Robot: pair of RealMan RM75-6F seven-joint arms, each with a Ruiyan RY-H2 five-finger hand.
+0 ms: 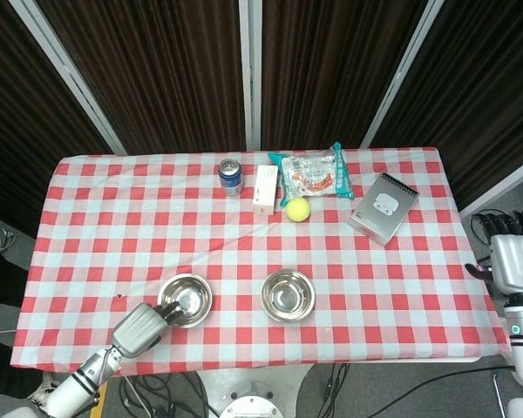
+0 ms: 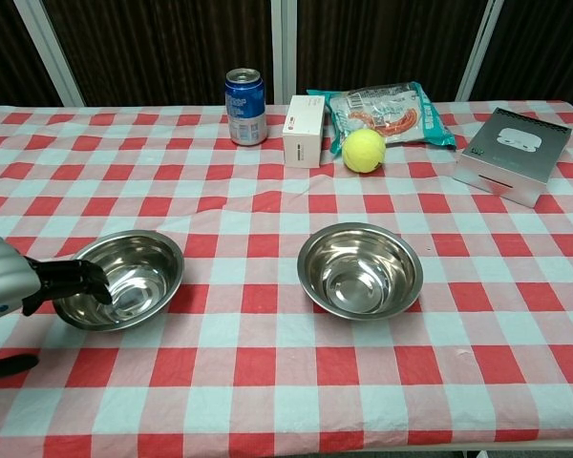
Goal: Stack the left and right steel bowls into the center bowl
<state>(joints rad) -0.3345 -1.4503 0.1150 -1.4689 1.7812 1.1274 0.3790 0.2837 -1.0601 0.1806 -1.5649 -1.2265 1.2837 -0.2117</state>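
Note:
Two steel bowls stand near the table's front edge. The left bowl (image 1: 186, 299) (image 2: 122, 279) is empty, and so is the center bowl (image 1: 288, 294) (image 2: 360, 269). My left hand (image 1: 144, 326) (image 2: 33, 281) is at the left bowl's near-left side. Its dark fingers (image 2: 76, 279) hook over the rim into the bowl, while the thumb (image 2: 5, 365) lies apart, lower on the cloth. My right hand (image 1: 514, 261) hangs off the table's right edge, thumb sticking out, holding nothing. It does not show in the chest view.
Along the back of the red-checked table (image 2: 267, 372) stand a blue can (image 2: 245, 105), a white box (image 2: 304, 131), a yellow ball (image 2: 364, 150), a snack bag (image 2: 387, 112) and a grey box (image 2: 511, 156) at the right.

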